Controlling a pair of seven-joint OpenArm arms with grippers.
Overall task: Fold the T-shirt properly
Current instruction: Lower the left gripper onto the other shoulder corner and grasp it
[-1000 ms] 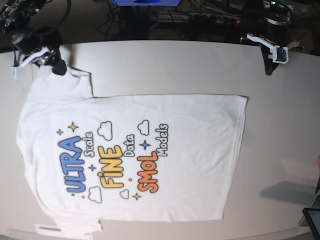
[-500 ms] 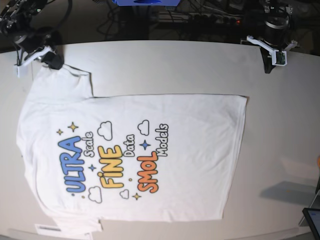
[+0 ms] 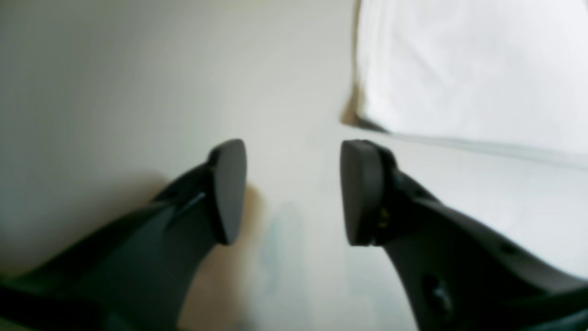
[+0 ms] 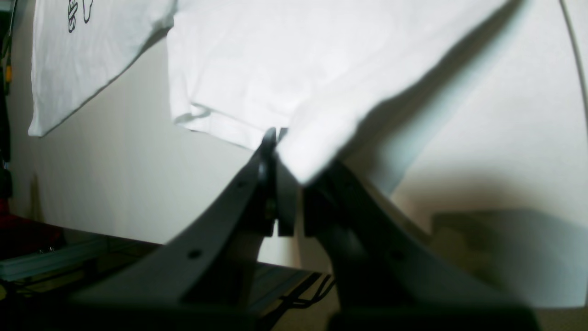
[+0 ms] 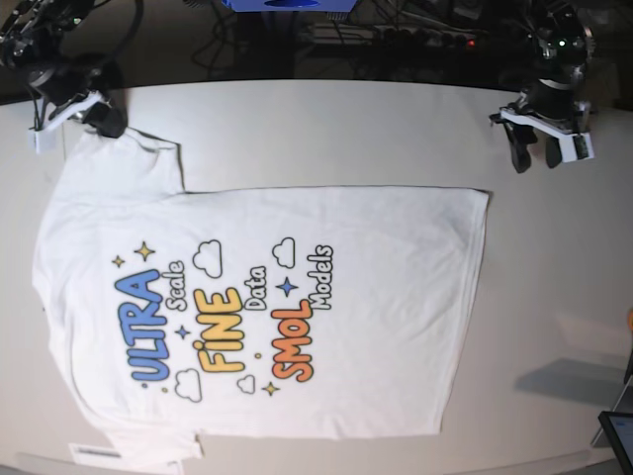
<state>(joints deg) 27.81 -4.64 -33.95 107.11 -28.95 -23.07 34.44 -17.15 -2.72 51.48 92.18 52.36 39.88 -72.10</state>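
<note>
The white T-shirt lies flat on the table with its colourful print up, neck end to the left and hem to the right. My right gripper is at the far left corner, shut on the edge of the far sleeve. The right wrist view shows the shut gripper pinching that sleeve cloth, slightly raised. My left gripper is open and empty above bare table, beyond the shirt's far hem corner. In the left wrist view the open gripper is short of the shirt corner.
The pale table ends at a dark back edge with cables behind it. A white label lies at the front left under the near sleeve. A dark screen stands at the front right corner.
My right gripper has closed on the sleeve edge. My left gripper has turned and come down a little toward the shirt's hem corner, with its fingers now spread.
</note>
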